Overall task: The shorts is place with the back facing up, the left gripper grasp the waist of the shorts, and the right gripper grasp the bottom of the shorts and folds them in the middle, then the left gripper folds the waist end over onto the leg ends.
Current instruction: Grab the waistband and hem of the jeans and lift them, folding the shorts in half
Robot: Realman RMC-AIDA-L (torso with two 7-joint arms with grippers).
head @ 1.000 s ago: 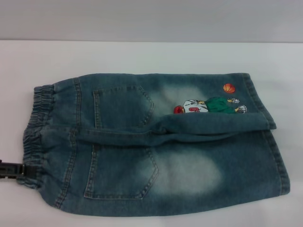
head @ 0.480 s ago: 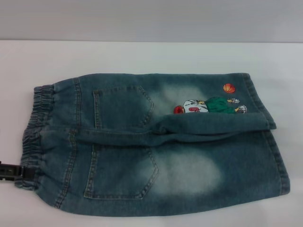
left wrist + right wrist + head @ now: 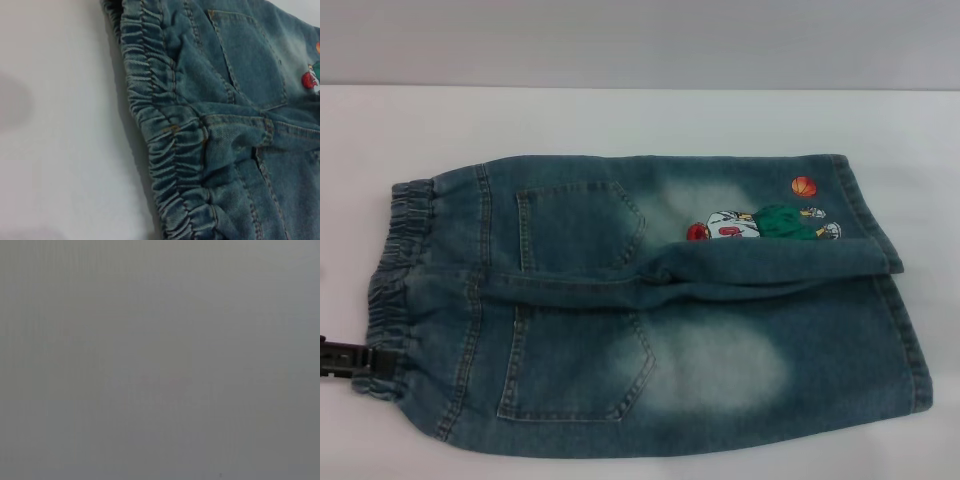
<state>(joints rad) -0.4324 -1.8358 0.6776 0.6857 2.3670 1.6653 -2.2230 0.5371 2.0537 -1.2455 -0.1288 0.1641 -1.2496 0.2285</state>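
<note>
The blue denim shorts (image 3: 650, 300) lie flat on the white table (image 3: 620, 120), back pockets up. The elastic waist (image 3: 395, 270) is at the left and the leg ends (image 3: 910, 340) are at the right. The far leg has a cartoon print (image 3: 760, 225). My left gripper (image 3: 360, 360) shows as a black tip at the near-left corner of the waist, touching the waistband. The left wrist view looks closely at the gathered waistband (image 3: 160, 125) and a back pocket (image 3: 250, 55). My right gripper is out of view; its wrist view shows only plain grey.
Bare white table surrounds the shorts on the far side and at the left (image 3: 55, 125). A grey wall (image 3: 640, 40) stands behind the table's far edge.
The left gripper's tip has shifted slightly at the waist corner, and the waistband there has bunched a little. The rest of the shorts lie as before.
</note>
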